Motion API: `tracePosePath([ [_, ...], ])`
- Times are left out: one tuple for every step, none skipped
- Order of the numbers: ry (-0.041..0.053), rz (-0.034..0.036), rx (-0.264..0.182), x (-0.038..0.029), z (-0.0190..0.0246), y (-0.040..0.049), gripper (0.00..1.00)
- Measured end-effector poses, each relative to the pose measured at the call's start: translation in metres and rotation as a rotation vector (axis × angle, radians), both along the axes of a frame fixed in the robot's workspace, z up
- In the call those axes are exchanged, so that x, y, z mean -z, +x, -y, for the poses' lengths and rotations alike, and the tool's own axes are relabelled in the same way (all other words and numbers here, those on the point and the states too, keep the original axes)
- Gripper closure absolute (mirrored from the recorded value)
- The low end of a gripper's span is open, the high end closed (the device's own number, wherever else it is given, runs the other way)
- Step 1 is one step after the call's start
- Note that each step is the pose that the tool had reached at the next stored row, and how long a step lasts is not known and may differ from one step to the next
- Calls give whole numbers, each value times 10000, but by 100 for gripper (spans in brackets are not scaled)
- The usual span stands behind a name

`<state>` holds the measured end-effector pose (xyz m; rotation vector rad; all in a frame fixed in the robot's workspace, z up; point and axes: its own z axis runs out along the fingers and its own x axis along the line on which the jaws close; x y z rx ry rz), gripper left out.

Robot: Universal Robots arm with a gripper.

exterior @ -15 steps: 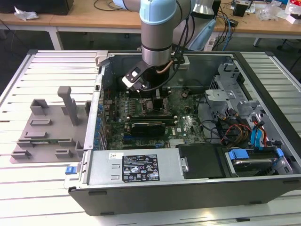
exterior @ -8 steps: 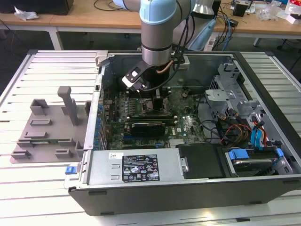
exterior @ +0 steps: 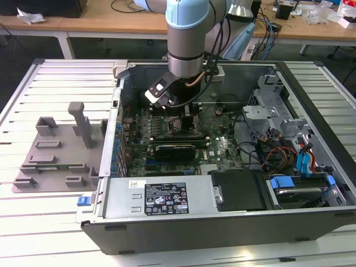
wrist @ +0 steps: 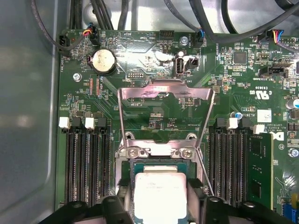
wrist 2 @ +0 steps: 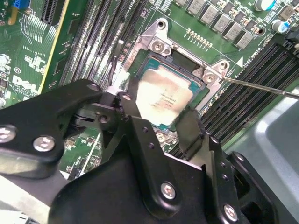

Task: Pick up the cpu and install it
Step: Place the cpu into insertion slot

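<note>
Closest to the lens in the second wrist view was the pincer [wrist 2: 159, 109], all black links and silver screws. Quick count: one cpu [wrist 2: 161, 99], one socket [wrist: 156, 150], one hinged metal plate [wrist: 166, 91] standing up off that socket, and one thin wire lever [wrist 2: 261, 87] sticking out to the side. The green board [wrist: 84, 95] also carried one coin battery [wrist: 103, 61], two banks of dark memory slots [wrist: 88, 172] flanking the socket, and one memory stick [wrist: 259, 163] seated beyond the far bank.

In the exterior view all that sat inside one open case [exterior: 167, 219] lying on its side on a white slatted tabletop [exterior: 33, 233]. One grey tray [exterior: 55, 150] with upright blocks lay on the slats just beside the case, on the exterior view's left. A wooden tabletop [exterior: 111, 19] with cables and clutter ran along the back of the room. The single arm [exterior: 186, 39] reached straight down into the case.

As for the pincer, its fingers [wrist 2: 189, 122] were spread wider than the cpu and stood clear of two opposite edges, so it was not clamped on the chip. The cpu itself sat low in the socket opening, silver top up, right under the raised plate.
</note>
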<state>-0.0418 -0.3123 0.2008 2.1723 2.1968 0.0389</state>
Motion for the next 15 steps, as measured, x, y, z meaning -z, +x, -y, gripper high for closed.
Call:
tracePosePath([
  [2, -1, 0, 0, 0, 0, 47],
  [3, 0, 0, 0, 0, 0, 47],
  [4, 0, 0, 0, 0, 0, 47],
  [5, 1, 0, 1, 0, 1, 47],
  [24, 0, -2, 0, 0, 1, 47],
  [75, 0, -5, -1, 1, 1, 47],
  [127, 1, -2, 0, 0, 1, 47],
  [137, 4, 2, 3, 0, 1, 47],
  [135, 3, 41, 2, 1, 1, 47],
  [134, 2, 117, 1, 2, 1, 47],
  [132, 1, 150, 1, 7, 1, 47],
  [132, 2, 169, 1, 10, 2, 47],
  [133, 3, 194, 1, 13, 1, 47],
  [133, 2, 195, 1, 13, 1, 47],
  [132, 2, 195, 1, 14, 1, 47],
])
